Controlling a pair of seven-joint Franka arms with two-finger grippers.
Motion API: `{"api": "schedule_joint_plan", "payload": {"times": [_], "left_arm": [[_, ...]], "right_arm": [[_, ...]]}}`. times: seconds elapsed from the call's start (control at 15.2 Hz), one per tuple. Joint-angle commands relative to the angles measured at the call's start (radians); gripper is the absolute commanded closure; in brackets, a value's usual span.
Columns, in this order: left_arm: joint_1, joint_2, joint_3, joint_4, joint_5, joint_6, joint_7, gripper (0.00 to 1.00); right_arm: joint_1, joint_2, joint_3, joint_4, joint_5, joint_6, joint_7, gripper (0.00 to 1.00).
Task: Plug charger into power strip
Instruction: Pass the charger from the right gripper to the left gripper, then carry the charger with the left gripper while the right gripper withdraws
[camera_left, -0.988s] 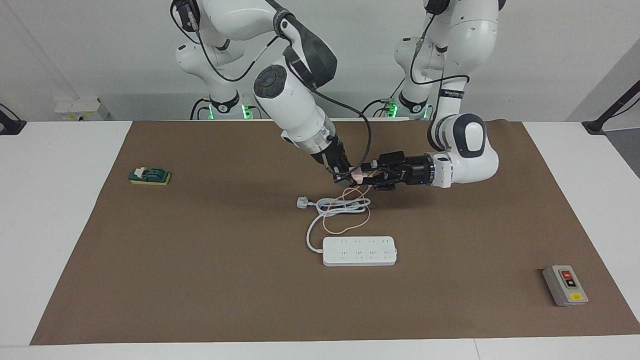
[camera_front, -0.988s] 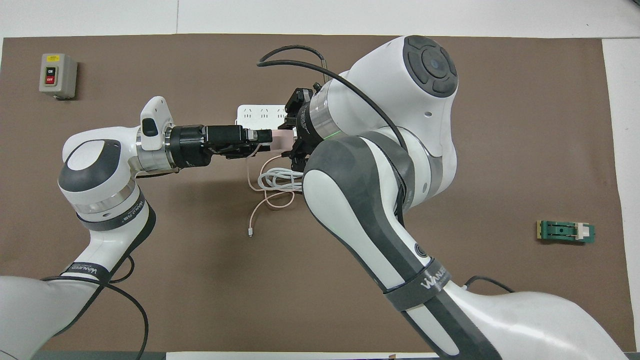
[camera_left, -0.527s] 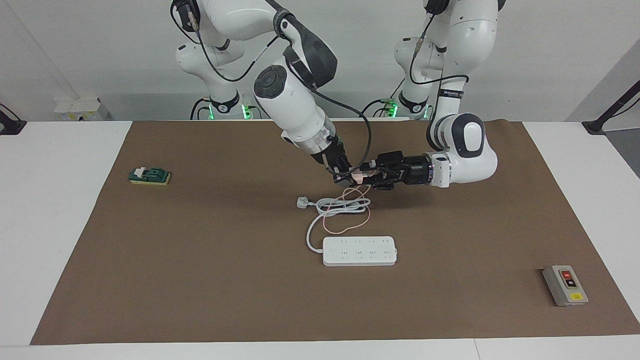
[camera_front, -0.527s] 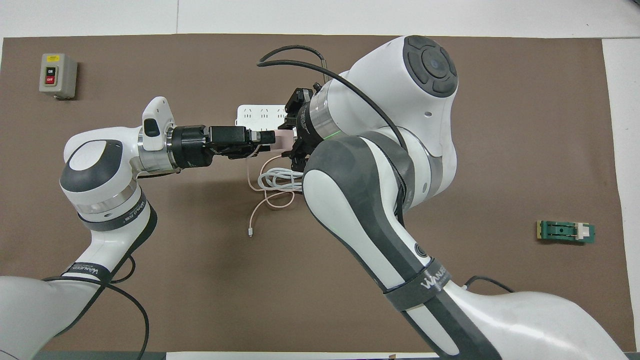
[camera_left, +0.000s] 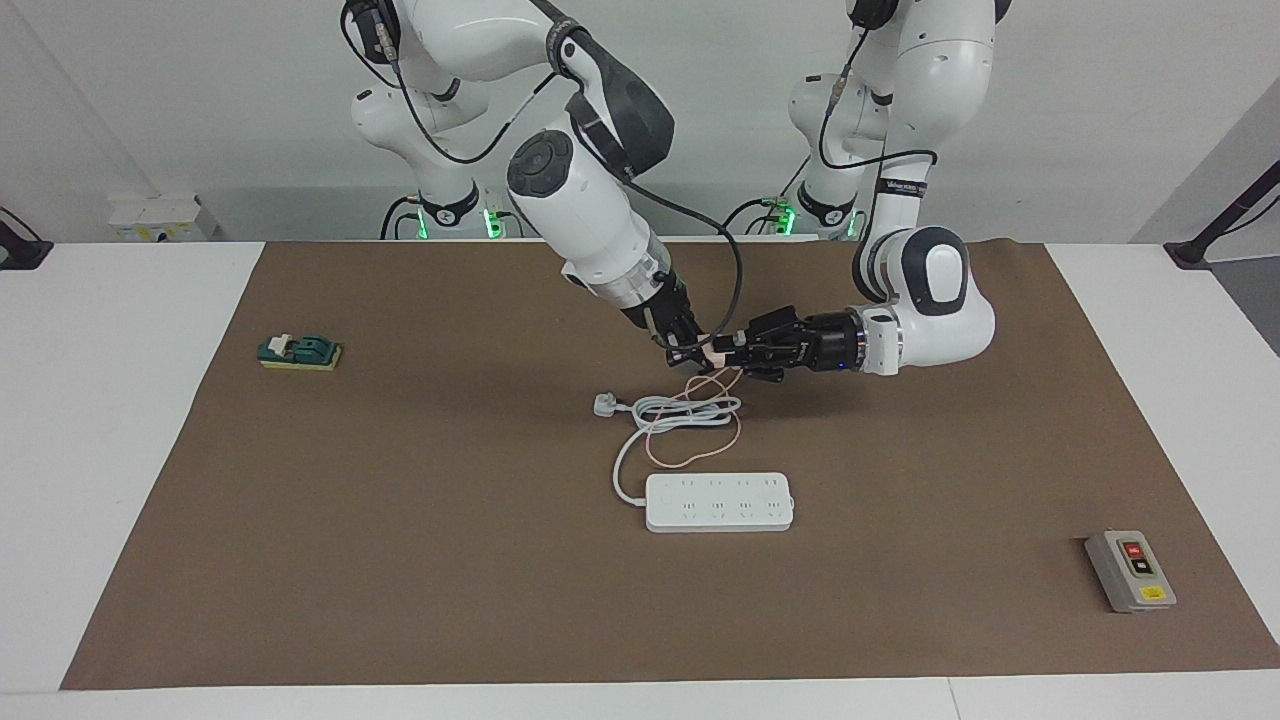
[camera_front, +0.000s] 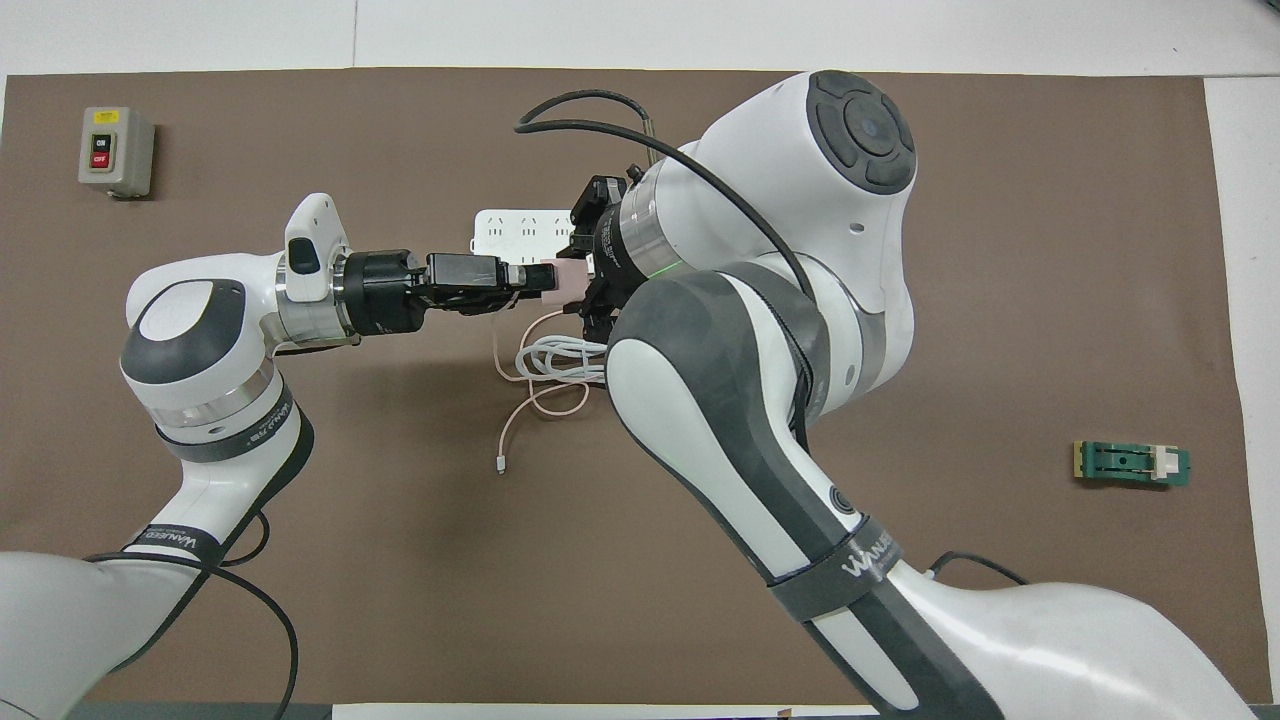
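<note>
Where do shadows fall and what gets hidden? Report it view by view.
Facing view: soft, even light, no glare; faint blurred shadows lie on the brown mat under both arms; the power strip shows whole. Overhead view: the right arm hides most of the power strip, and the charger shows only as a small pink patch.

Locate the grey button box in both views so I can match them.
Facing view: the small grey box with red and black buttons sits at the lower right, on the brown mat.
Overhead view: same box at the upper left.
Shared landmark: the flat white multi-socket power strip, mid-mat.
</note>
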Motion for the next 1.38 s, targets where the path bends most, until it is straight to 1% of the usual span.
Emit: {"api": "schedule_joint_plan", "payload": {"times": [0.0, 0.07, 0.13, 0.2, 0.26, 0.53, 0.72, 0.86, 1.05, 1.12, 1.19, 1.32], "left_arm": [[-0.005, 0.016, 0.004, 0.023, 0.012, 0.008, -0.003, 0.9], [-0.002, 0.016, 0.003, 0.024, 0.034, 0.009, -0.003, 0.95], [-0.002, 0.014, 0.004, 0.024, 0.044, 0.011, -0.009, 0.95], [-0.002, 0.014, 0.004, 0.026, 0.047, 0.011, -0.014, 0.95], [0.004, 0.014, 0.006, 0.033, 0.049, 0.009, -0.014, 0.95], [0.027, 0.014, 0.008, 0.052, 0.1, -0.007, -0.014, 0.94], [0.086, 0.017, 0.008, 0.088, 0.206, -0.049, -0.014, 0.94], [0.125, 0.033, 0.006, 0.136, 0.327, -0.053, -0.008, 0.94], [0.167, 0.077, 0.008, 0.254, 0.49, -0.057, -0.005, 0.95], [0.173, 0.094, 0.006, 0.309, 0.6, -0.052, 0.0, 0.95], [0.175, 0.112, 0.008, 0.34, 0.677, -0.052, 0.007, 0.95], [0.192, 0.128, 0.008, 0.389, 0.751, -0.057, 0.011, 0.96]], "right_arm": [[0.0, 0.002, 0.0, 0.002, 0.009, 0.014, 0.016, 1.0], [0.0, 0.002, 0.0, 0.002, 0.009, 0.014, 0.014, 1.0], [0.0, 0.002, 0.0, 0.002, 0.009, 0.014, 0.016, 1.0], [0.0, 0.0, -0.001, 0.002, 0.017, 0.011, 0.028, 0.98], [-0.006, 0.0, -0.001, 0.002, 0.011, 0.013, 0.055, 0.01], [-0.013, 0.0, -0.001, 0.007, 0.009, 0.011, 0.07, 0.0], [-0.027, -0.003, -0.008, 0.013, 0.011, -0.003, 0.068, 0.0], [-0.052, -0.006, -0.008, 0.016, 0.005, -0.012, 0.066, 0.0], [-0.113, -0.016, -0.009, 0.019, 0.002, -0.02, 0.056, 0.0], [-0.134, -0.021, -0.011, 0.019, -0.001, -0.033, 0.013, 0.0], [-0.157, -0.027, -0.012, 0.019, -0.003, -0.053, -0.039, 0.0], [-0.197, -0.033, -0.015, 0.019, -0.004, -0.101, -0.123, 0.0]]}}
